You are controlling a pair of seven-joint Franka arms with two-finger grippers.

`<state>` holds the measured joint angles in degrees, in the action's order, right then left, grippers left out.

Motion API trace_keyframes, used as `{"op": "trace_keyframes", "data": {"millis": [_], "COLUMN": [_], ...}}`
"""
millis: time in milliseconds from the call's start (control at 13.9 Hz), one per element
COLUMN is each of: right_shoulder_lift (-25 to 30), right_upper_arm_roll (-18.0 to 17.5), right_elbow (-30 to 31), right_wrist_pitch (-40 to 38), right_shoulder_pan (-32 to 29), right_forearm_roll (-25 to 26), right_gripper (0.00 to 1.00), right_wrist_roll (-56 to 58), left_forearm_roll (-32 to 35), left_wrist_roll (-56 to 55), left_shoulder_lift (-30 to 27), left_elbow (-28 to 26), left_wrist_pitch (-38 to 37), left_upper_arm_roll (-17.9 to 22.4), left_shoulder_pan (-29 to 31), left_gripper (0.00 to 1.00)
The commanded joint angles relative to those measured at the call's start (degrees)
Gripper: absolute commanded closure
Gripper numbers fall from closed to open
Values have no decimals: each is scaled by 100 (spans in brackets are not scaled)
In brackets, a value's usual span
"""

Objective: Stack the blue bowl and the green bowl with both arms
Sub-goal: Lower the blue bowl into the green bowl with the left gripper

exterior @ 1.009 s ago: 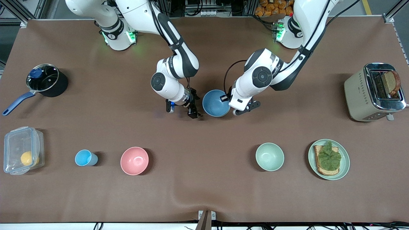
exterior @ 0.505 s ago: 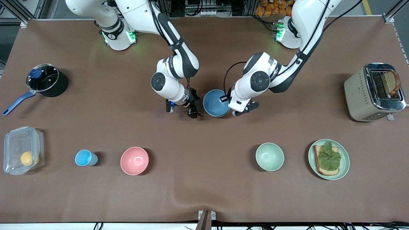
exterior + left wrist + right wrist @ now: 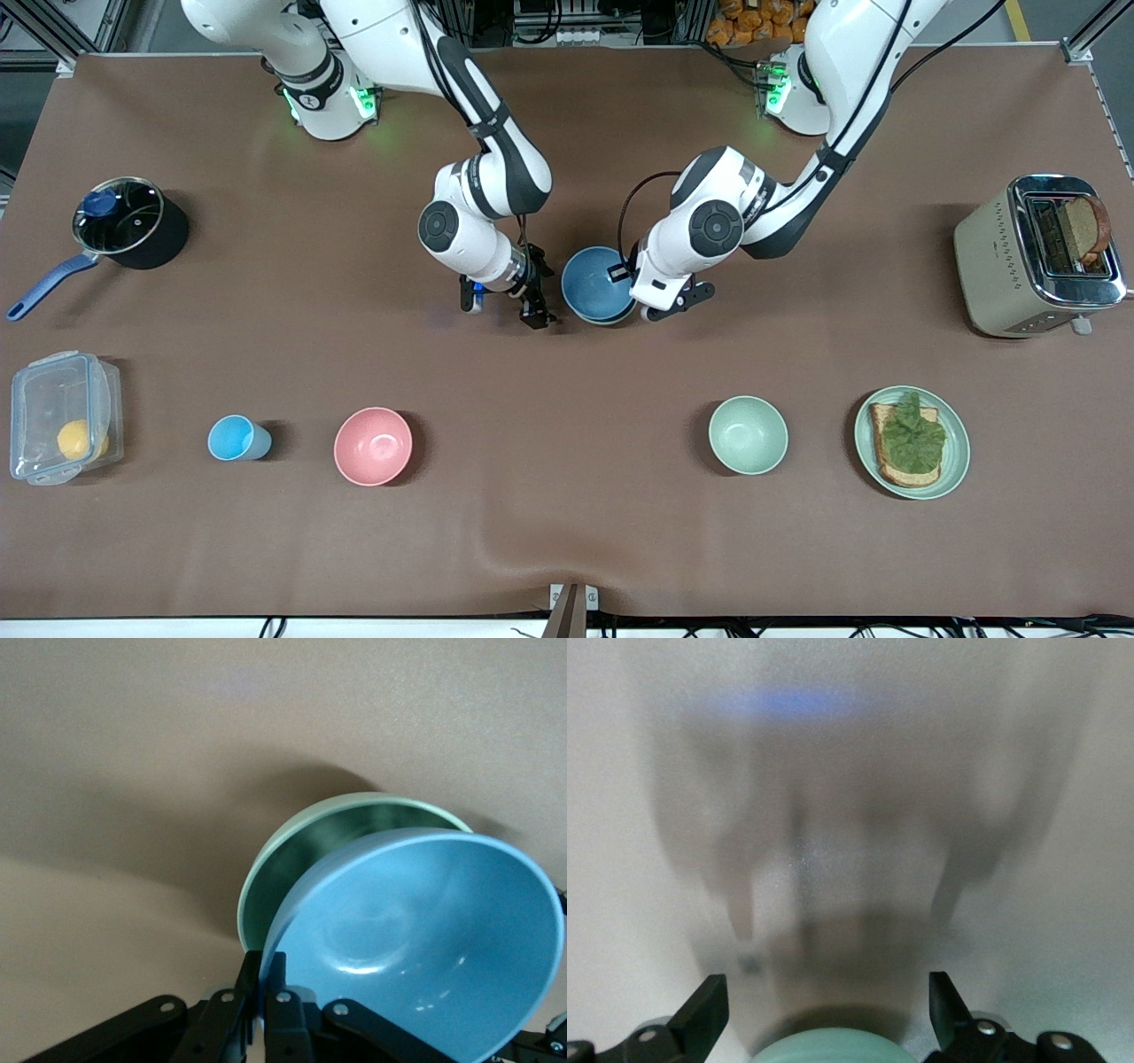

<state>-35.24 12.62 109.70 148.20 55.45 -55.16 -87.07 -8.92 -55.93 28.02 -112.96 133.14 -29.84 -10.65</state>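
Left end effector [image 3: 266,1010] clamps the rim of the round mid-blue matte bowl [image 3: 425,939], tilted over the round pale sage-green matte bowl [image 3: 292,864] at mid-tabletop [image 3: 567,532]. Right end effector [image 3: 500,306] hangs beside the bowls, fingers spread, empty.

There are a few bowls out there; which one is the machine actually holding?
The blue bowl, pinched at its rim by the left pincer over a green bowl. The pink bowl and second green bowl sit untouched.

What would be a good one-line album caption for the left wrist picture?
Left gripper shut on the blue bowl's rim, holding it tilted over a green bowl on the brown table.
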Motion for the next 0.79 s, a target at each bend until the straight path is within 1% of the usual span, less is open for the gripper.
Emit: {"op": "trace_keyframes", "data": {"millis": [0,721], "right_shoulder_lift": [8,8], "right_upper_arm_roll": [-5,3], "right_elbow": [25,25], "right_wrist_pitch": [51,60], "right_shoulder_pan": [1,27], "right_forearm_roll": [-197,-188], "right_gripper": [0,0], "right_wrist_roll": [147,147], "left_forearm_roll": [-83,163], "left_wrist_roll": [-32,-32], "left_shoulder_lift": [11,64], "left_elbow": [-16,-42], "left_wrist_pitch": [98,213], "left_upper_arm_roll": [4,13], "left_shoulder_pan": [-51,-16], "left_gripper": [100,100]}}
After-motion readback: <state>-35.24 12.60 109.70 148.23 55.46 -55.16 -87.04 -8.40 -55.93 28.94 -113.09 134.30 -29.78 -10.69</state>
